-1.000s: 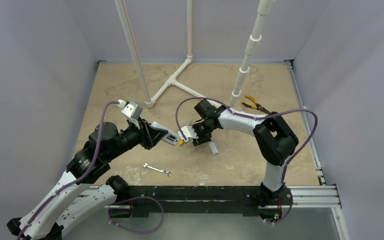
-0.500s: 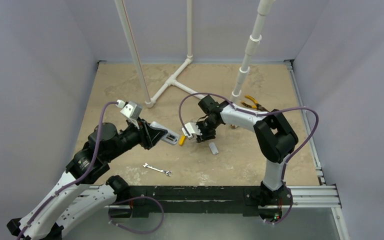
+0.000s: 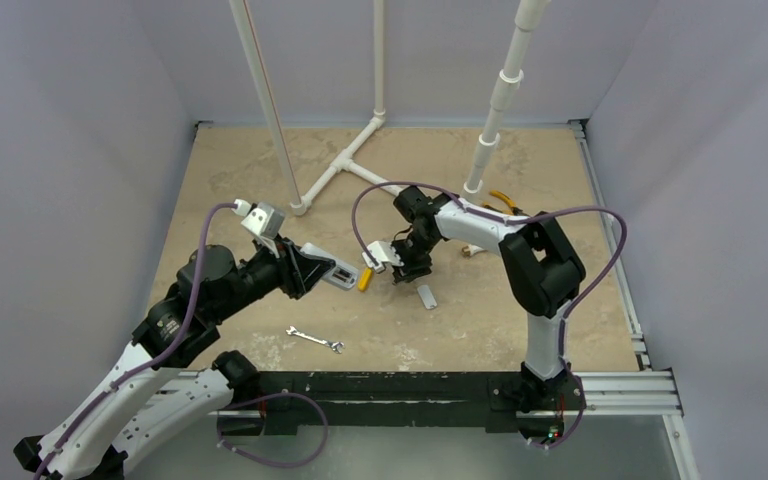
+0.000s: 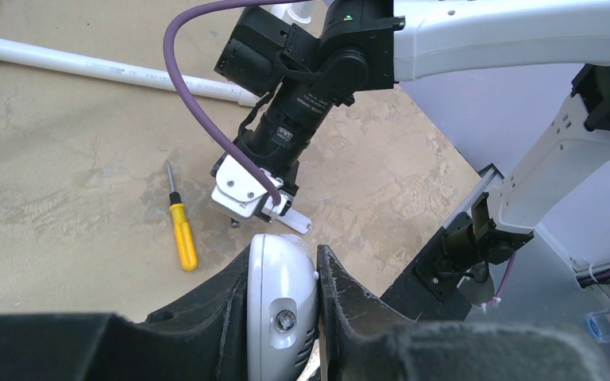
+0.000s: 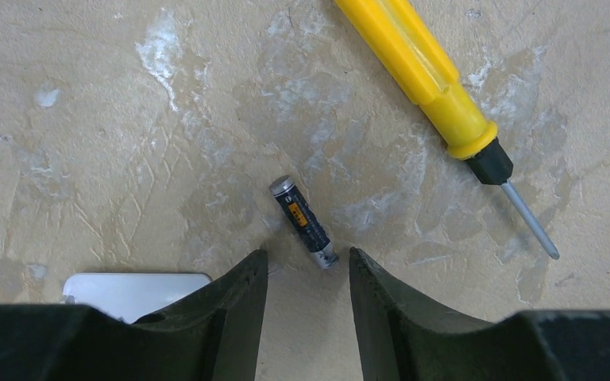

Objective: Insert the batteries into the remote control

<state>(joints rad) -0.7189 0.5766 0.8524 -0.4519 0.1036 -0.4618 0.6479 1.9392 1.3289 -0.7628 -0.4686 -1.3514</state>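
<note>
The left gripper (image 4: 283,255) has its jaws clamped on the remote control (image 4: 279,305), holding it off the worktop (image 3: 240,170) a little left of the middle. The right gripper (image 5: 306,258) hangs low over the worktop's middle, jaws partly spread and not closed on anything. A battery (image 5: 303,221) lies flat just ahead of them (its near end right at the mouth of the gap). A screwdriver (image 5: 425,67) lies near the battery, and a flat grey panel (image 5: 135,290) lies beside one finger.
</note>
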